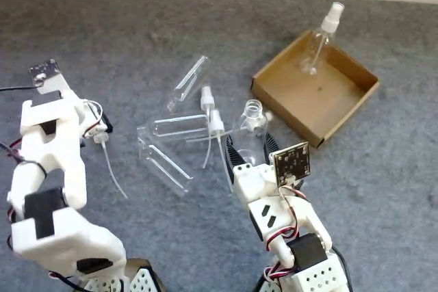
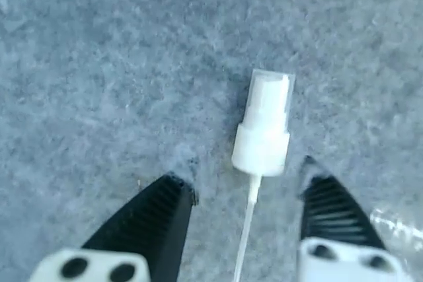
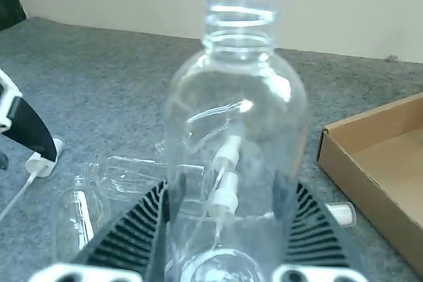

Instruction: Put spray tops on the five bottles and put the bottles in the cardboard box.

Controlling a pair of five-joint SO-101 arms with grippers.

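We hold a clear plastic bottle (image 3: 238, 97) and straddle a white plastic spray top (image 2: 264, 130).
Our right claw (image 3: 223, 193) pinches the bottle upright, neck uncapped; our left claw (image 2: 246, 179) stands spread around the top, which lies on grey carpet (image 2: 99, 64).

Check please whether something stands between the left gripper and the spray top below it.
Nothing visible does. The spray top lies on the grey carpet directly between the open fingers of the left gripper, with bare carpet around its cap.
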